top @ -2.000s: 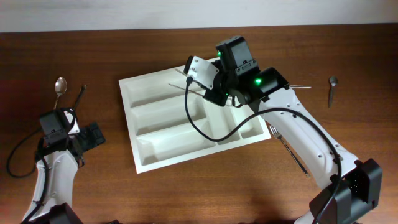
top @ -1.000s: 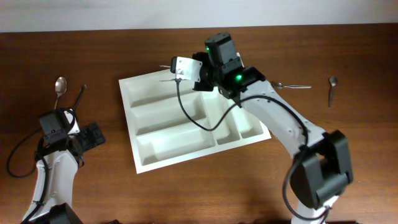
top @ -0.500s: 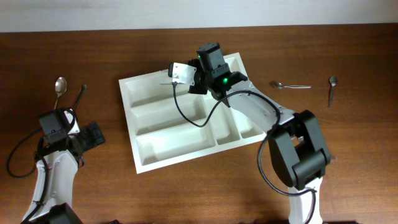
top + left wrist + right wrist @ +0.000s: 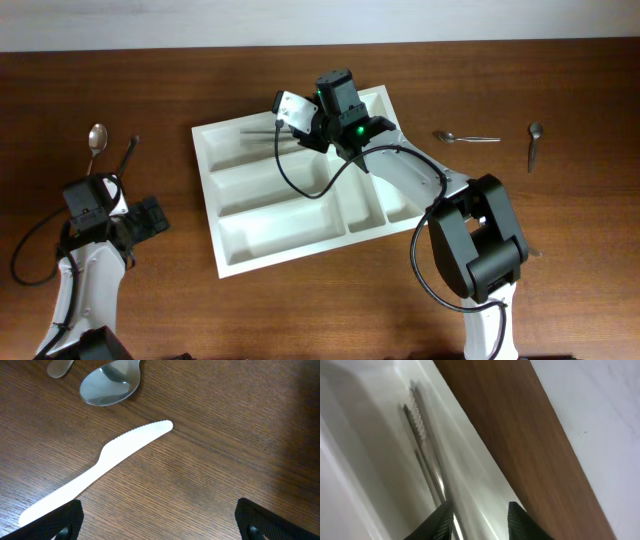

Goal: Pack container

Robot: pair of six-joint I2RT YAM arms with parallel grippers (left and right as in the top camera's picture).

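The white container (image 4: 262, 237), a cutlery tray with several compartments, lies askew at the table's middle. My right gripper (image 4: 284, 122) hovers over its far long compartment with the jaws apart. In the right wrist view (image 4: 479, 521) a thin metal utensil (image 4: 423, 449) lies along that compartment's floor (image 4: 355, 455), right beside the left finger, and nothing sits between the fingers. The utensil shows overhead as a thin dark line (image 4: 256, 128). My left gripper (image 4: 150, 217) is open and empty low over the table at the left (image 4: 160, 527).
A white plastic knife (image 4: 102, 462) and a metal spoon bowl (image 4: 110, 384) lie just ahead of the left gripper. A spoon (image 4: 96, 138) and a dark utensil (image 4: 130, 150) lie far left. Two spoons (image 4: 466, 137) (image 4: 535, 141) lie to the right of the tray.
My right gripper carried the metal utensil left along the tray's far edge and lowered it. The utensil now lies in the far compartment and the jaws stand apart. The left arm has not moved.
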